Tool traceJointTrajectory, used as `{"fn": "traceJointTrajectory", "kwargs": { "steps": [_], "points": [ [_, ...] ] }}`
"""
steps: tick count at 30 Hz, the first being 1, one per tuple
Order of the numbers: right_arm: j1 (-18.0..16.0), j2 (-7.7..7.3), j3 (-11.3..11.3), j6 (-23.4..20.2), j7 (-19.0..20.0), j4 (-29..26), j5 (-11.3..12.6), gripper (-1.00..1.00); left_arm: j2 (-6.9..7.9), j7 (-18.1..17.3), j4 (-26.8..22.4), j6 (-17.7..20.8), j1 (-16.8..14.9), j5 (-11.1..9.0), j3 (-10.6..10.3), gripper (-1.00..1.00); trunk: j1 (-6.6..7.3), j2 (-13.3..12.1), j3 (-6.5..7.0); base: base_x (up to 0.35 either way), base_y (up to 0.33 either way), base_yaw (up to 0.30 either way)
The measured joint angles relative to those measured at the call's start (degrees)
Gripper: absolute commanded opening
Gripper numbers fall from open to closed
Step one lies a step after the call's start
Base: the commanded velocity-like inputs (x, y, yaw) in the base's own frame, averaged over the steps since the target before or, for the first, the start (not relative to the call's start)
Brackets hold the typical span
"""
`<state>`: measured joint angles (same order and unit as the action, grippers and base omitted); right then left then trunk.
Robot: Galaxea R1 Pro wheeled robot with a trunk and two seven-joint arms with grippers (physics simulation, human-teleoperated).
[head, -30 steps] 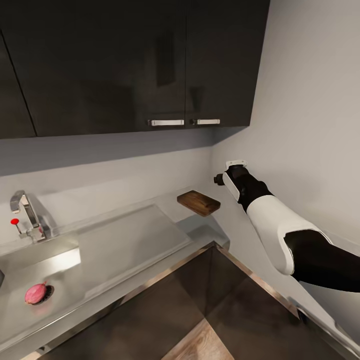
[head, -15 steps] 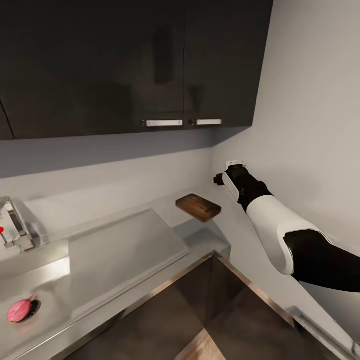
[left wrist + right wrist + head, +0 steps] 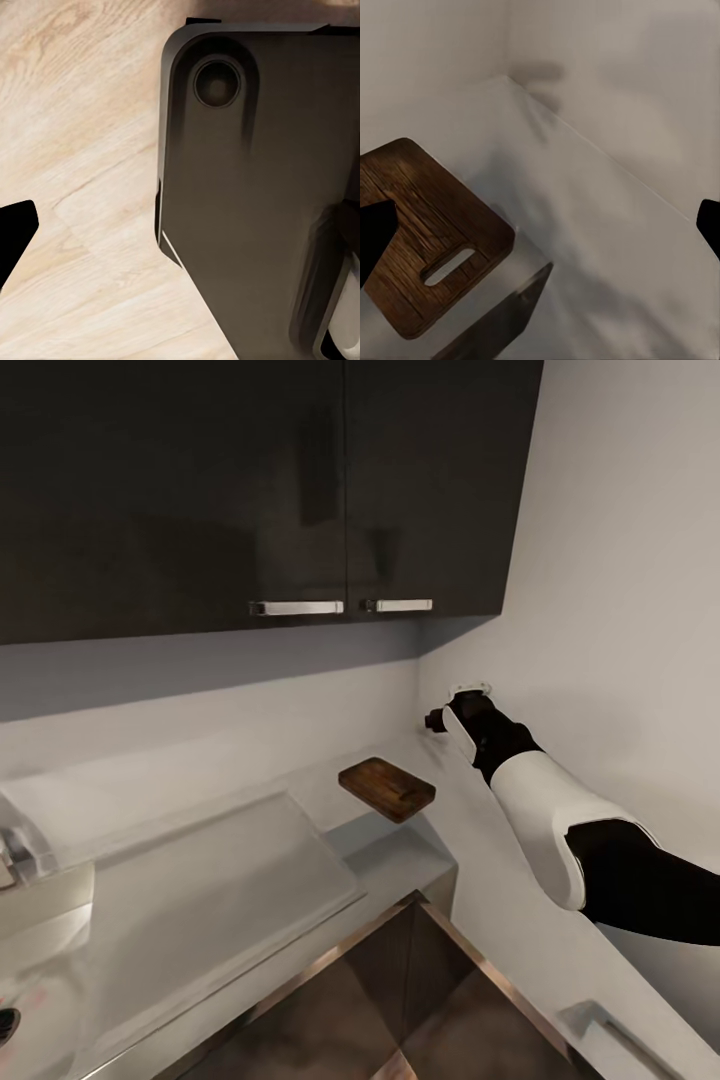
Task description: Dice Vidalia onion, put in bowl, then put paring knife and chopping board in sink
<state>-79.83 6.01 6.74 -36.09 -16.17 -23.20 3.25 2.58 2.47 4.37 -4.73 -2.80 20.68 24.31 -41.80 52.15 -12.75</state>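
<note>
The chopping board (image 3: 387, 788) lies on the countertop (image 3: 480, 850) near the back corner, a dark brown wooden rectangle. In the right wrist view the chopping board (image 3: 427, 232) shows its handle slot. My right gripper (image 3: 434, 719) hovers at the wall corner, just right of and above the board, open with nothing between its fingers (image 3: 375, 232). My left gripper hangs low over the wooden floor (image 3: 82, 150) beside my dark base (image 3: 247, 187); one fingertip (image 3: 15, 240) stands at the frame's edge, as on the open right gripper. The onion, paring knife and bowl are out of view.
Dark wall cabinets (image 3: 260, 490) with two bar handles hang above the counter. A smooth steel drainboard (image 3: 200, 870) runs left of the board, with the sink's edge (image 3: 30, 960) and a piece of the tap (image 3: 12, 852) at the far left. A white wall (image 3: 620, 610) closes the right side.
The camera has turned to the right, so the onion, part of the drain and most of the tap have slid out at the left. My right arm holds the same pose.
</note>
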Motion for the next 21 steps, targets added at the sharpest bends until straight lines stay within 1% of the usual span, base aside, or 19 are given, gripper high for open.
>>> {"fn": "traceJointTrajectory", "kwargs": {
  "steps": [8,18,21],
  "points": [
    [0.0,-0.03,0.0,0.0,0.0,0.4,0.0,1.0,0.01,0.0,0.0,0.0,0.0,0.0,0.0,1.0,0.0,0.0,0.0,0.103,-0.019,0.0],
    [0.0,-0.07,0.0,0.1,0.0,1.0,-0.1,1.0,0.01,0.0,0.0,0.0,0.0,0.0,0.0,1.0,0.0,0.0,0.0,0.153,-0.138,0.0],
    [0.0,-0.08,0.0,0.1,0.0,1.1,-0.1,1.0,0.01,0.0,0.0,0.0,0.0,0.0,0.0,1.0,-0.01,0.0,0.0,0.086,-0.06,0.0]
  ]
}}
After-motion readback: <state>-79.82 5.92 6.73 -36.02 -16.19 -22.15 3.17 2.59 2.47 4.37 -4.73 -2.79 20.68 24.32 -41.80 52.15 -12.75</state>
